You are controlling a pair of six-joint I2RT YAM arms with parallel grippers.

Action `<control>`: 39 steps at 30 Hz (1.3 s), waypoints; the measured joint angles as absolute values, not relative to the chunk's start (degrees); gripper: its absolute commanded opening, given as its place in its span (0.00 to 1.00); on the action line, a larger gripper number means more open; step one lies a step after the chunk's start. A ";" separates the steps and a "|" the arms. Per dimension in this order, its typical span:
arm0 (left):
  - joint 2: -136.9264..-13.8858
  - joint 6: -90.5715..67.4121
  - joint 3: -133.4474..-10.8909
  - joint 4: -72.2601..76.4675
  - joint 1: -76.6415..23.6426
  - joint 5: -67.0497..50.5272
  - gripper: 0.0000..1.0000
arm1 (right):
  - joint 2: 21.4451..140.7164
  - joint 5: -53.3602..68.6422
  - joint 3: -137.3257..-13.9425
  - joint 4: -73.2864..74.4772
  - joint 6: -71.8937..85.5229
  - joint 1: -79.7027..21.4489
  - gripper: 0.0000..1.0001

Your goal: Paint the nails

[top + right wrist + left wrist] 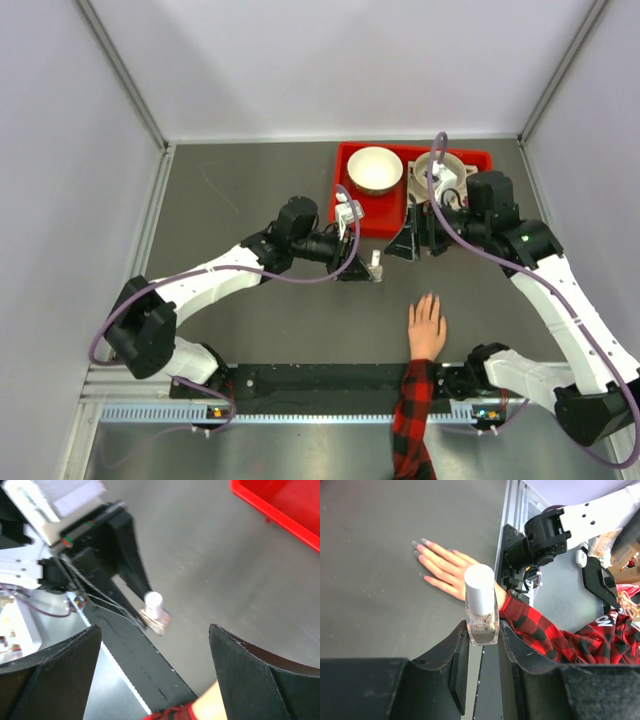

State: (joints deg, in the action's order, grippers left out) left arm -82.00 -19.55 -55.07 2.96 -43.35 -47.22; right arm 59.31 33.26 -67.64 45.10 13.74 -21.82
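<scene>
Judging from how things lie, the opening of the polish bottle [481,611] is taken to be the step in hand, and no painting is seen to be begun: its white cap [479,587] is on and no brush is out. The bottle is clamped by its glass body between the fingers of the left gripper [482,634], which is shut tight on it, with the cap left standing free above the jaws; the base is held well clear of the table [250,180]. The right gripper [417,243] is held just beside the bottle, on the side of the red tray [341,190], with its jaws spread wide; nothing is gripped or touched by it, and in the right wrist view the cap is seen ahead, between the two spread fingers but well short of them. The nails [423,541] are found at the tips of a human hand [427,328] laid flat, palm down, on the table near the arms' bases, its plaid sleeve [413,420] reaching over the near edge, apart from both grippers. For the next move, the right gripper probably has to be brought over the cap, closed on it squarely and turned, while the glass is kept from slipping by the left.
</scene>
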 measured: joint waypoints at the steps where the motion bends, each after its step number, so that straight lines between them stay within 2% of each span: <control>1: -82.00 -19.55 -55.07 3.29 -43.35 -47.44 0.00 | 59.31 33.69 -67.57 44.53 14.24 -22.35 0.87; 11: -82.02 -20.86 -55.05 5.82 -42.81 -54.52 0.00 | 59.37 38.35 -65.06 40.56 14.76 -22.90 0.63; 19: -82.04 -20.88 -55.07 6.04 -42.76 -55.99 0.00 | 61.93 42.15 -62.83 38.09 14.55 -24.64 0.54; 22: -82.11 -20.86 -55.07 6.04 -42.76 -56.12 0.00 | 62.57 43.35 -62.08 37.04 14.57 -25.02 0.48; 25: -82.26 -20.86 -55.09 6.04 -42.76 -56.14 0.00 | 63.44 44.29 -61.47 36.27 14.46 -25.45 0.37; 28: -82.52 -20.86 -55.11 6.02 -42.76 -56.14 0.00 | 64.42 44.99 -61.39 35.62 14.04 -26.17 0.18; 29: -82.67 -20.84 -55.16 6.02 -42.72 -56.14 0.00 | 64.64 45.19 -61.39 35.46 13.96 -26.26 0.02; 30: -82.85 -20.86 -55.20 6.00 -42.72 -56.16 0.00 | 64.73 45.32 -61.36 35.33 13.98 -26.37 0.00; 31: -82.98 -20.88 -55.22 6.00 -42.70 -56.23 0.02 | 64.77 45.19 -61.32 35.22 13.67 -26.41 0.00; 32: -83.02 -20.93 -55.24 5.91 -42.57 -56.36 0.09 | 64.77 45.19 -61.14 35.05 13.45 -26.39 0.00; 33: -83.02 -21.12 -55.24 5.93 -42.37 -56.34 0.28 | 64.77 45.08 -61.10 34.87 13.52 -26.39 0.00; 36: -82.98 -22.74 -55.11 7.14 -41.34 -56.25 0.46 | 64.64 44.14 -60.95 33.19 14.68 -26.41 0.00; 39: -81.10 -26.30 -51.66 13.28 -39.55 -53.60 0.49 | 63.44 42.00 -60.01 30.55 17.65 -26.41 0.00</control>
State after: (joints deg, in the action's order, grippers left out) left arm -81.10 -26.30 -51.66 13.28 -39.55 -53.60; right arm 63.44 42.00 -60.01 30.55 17.65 -26.41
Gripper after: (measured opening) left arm 0.467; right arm 0.092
